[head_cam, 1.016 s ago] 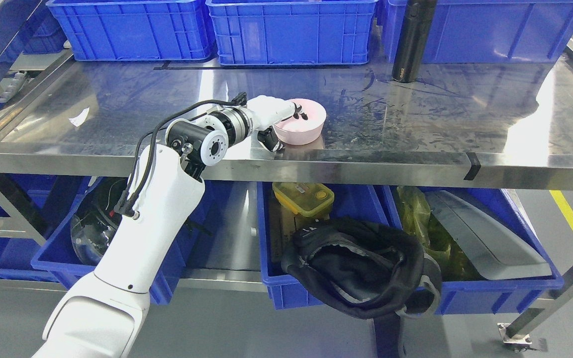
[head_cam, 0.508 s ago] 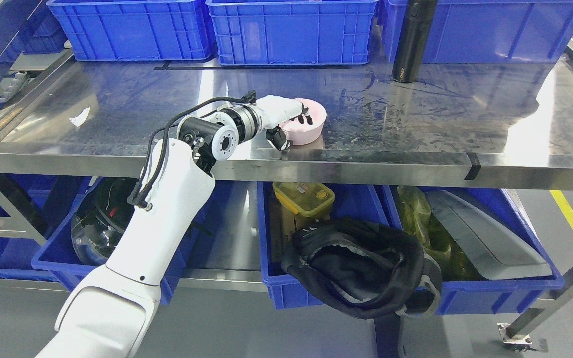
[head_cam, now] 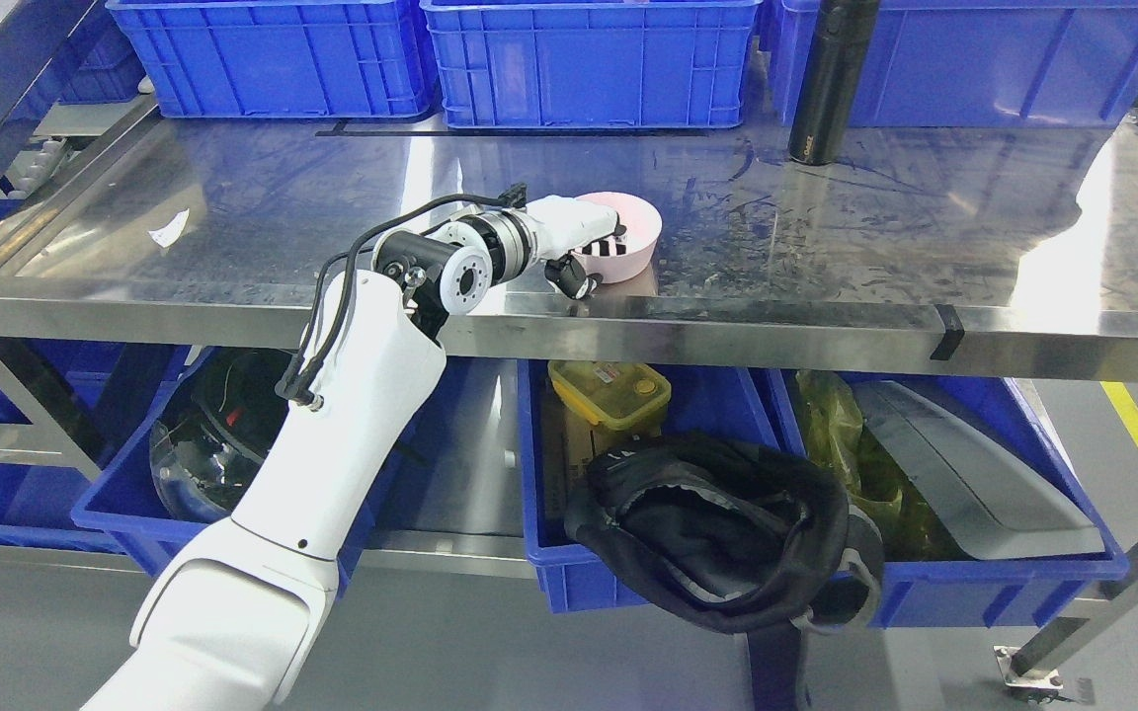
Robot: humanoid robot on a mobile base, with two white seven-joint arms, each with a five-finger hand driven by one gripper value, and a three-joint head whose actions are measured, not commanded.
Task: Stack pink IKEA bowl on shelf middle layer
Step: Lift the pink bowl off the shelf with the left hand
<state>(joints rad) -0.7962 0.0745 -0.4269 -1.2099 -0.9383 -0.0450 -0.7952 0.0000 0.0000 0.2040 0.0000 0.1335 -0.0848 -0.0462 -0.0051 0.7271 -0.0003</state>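
Observation:
A pink bowl point(head_cam: 636, 235) sits on the steel shelf point(head_cam: 332, 207) near its front edge, about mid-width. My left hand point(head_cam: 591, 251) reaches in from the lower left and grips the bowl's left rim: black-tipped fingers point(head_cam: 614, 240) hook over the rim into the bowl, and the thumb point(head_cam: 570, 279) presses below on the outer wall. The bowl looks to rest flat on the shelf. The hand hides the bowl's left side. No right arm shows.
Blue crates point(head_cam: 584, 61) line the back of the shelf, and a black bottle point(head_cam: 827, 84) stands at the back right. A scrap of white paper point(head_cam: 170, 228) lies at left. Below, blue bins point(head_cam: 826, 583) hold a yellow box point(head_cam: 609, 392), a black bag point(head_cam: 717, 528) and a helmet point(head_cam: 208, 439).
My left arm has pushed forward and to the right, but the bowl has stayed in about the same place on the shelf. The camera has also shifted slightly.

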